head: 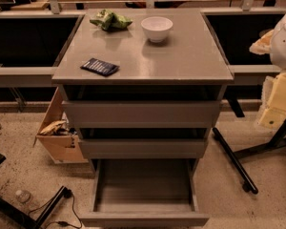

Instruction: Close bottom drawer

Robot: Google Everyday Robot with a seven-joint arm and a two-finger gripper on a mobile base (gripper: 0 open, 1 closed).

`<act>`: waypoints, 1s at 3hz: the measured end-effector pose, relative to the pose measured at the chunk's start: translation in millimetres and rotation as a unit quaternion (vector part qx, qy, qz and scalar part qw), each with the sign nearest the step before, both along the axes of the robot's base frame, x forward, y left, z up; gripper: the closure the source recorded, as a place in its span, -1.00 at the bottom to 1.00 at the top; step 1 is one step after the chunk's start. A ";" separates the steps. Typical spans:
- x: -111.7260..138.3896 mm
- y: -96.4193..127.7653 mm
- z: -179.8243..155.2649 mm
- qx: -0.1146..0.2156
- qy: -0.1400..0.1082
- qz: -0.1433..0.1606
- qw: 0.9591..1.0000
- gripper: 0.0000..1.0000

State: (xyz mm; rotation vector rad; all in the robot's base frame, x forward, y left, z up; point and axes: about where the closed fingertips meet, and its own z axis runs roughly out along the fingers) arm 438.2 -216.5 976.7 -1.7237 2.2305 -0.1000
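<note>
The bottom drawer (143,187) stands pulled far out of the cabinet, its flat grey front nearest to us at the lower edge of the view and its grey box interior open to sight. Above it, the middle drawer (143,148) and the top drawer (142,114) each stick out a little, with a dark gap over each front. On the cabinet top (181,56) we see a white bowl (157,28) near the back, a crumpled green bag (109,20) just to its left, and a dark blue packet (100,67) lying flat near the front left corner. A cardboard box (55,142) sits on the speckled floor against the cabinet's left side, and a black bar (233,161) lies on the floor to the right. A white rounded shape (285,37) enters from the right edge. This is the gripper, and it is fully open.
</note>
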 end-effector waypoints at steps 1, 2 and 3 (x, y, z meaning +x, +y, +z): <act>0.0 0.0 0.0 0.000 0.000 0.000 1.000 -1.00; -1.8 6.9 -15.1 0.004 -0.004 -0.004 1.000 -1.00; -14.3 28.1 -62.3 0.038 -0.006 -0.011 0.999 -1.00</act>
